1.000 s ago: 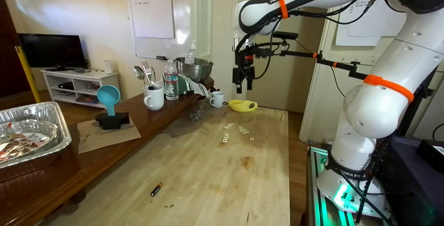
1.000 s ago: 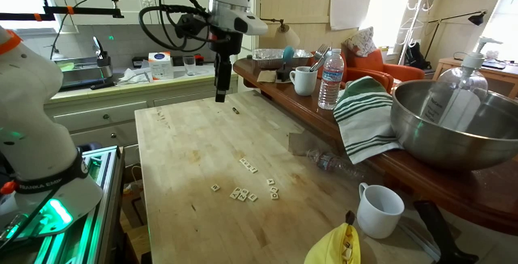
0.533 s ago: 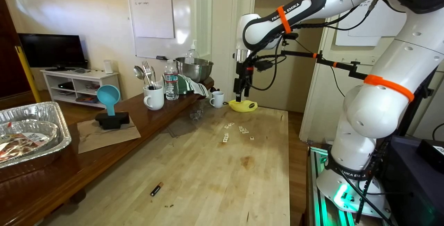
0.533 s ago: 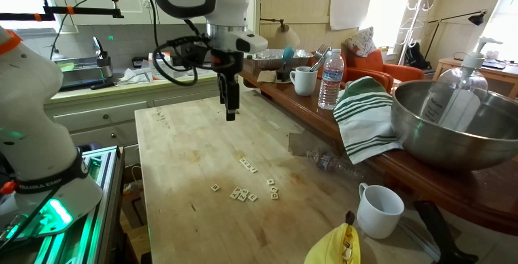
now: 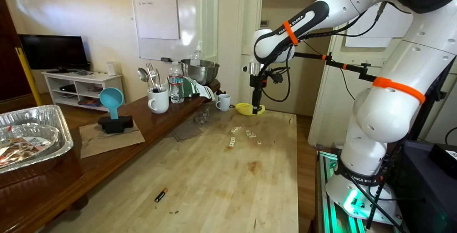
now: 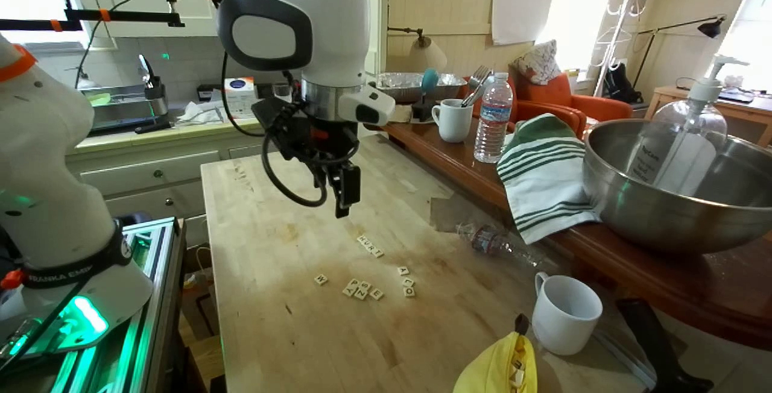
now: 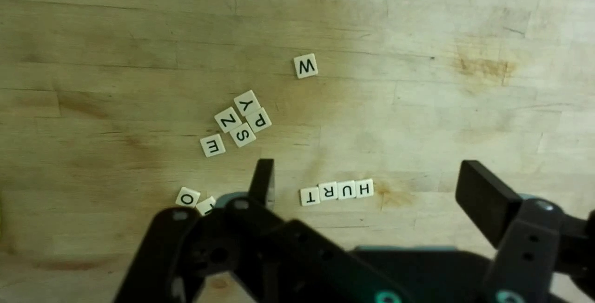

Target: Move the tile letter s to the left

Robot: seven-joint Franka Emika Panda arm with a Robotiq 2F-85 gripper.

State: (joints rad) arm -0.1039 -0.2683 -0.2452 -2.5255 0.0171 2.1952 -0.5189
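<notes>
The tile letter S (image 7: pixel 242 135) lies face up on the wooden table in the wrist view. It touches the P tile (image 7: pixel 259 120) and the Z tile (image 7: pixel 228 120), with the Y tile (image 7: pixel 247 102) just beyond and the E tile (image 7: pixel 212 145) close beside it. The S also shows in an exterior view (image 6: pixel 365 285). My gripper (image 7: pixel 369 171) is open and empty above the table. Its fingers straddle the view of the HURT tile row (image 7: pixel 337 191), and the S lies outside them, up and left of the left finger. The gripper also shows in both exterior views (image 5: pixel 256 111) (image 6: pixel 345 203).
A W tile (image 7: pixel 306 66) lies apart. A and O tiles (image 6: pixel 409 291) lie nearby with another tile. A yellow banana-shaped pouch (image 6: pixel 500 369), a white mug (image 6: pixel 566 314) and a lying plastic bottle (image 6: pixel 497 245) are on the table. A raised wooden counter (image 5: pixel 142 127) runs along one side.
The arm has lowered, bringing the gripper down toward the tiles and turning the wrist. The tiles have not moved.
</notes>
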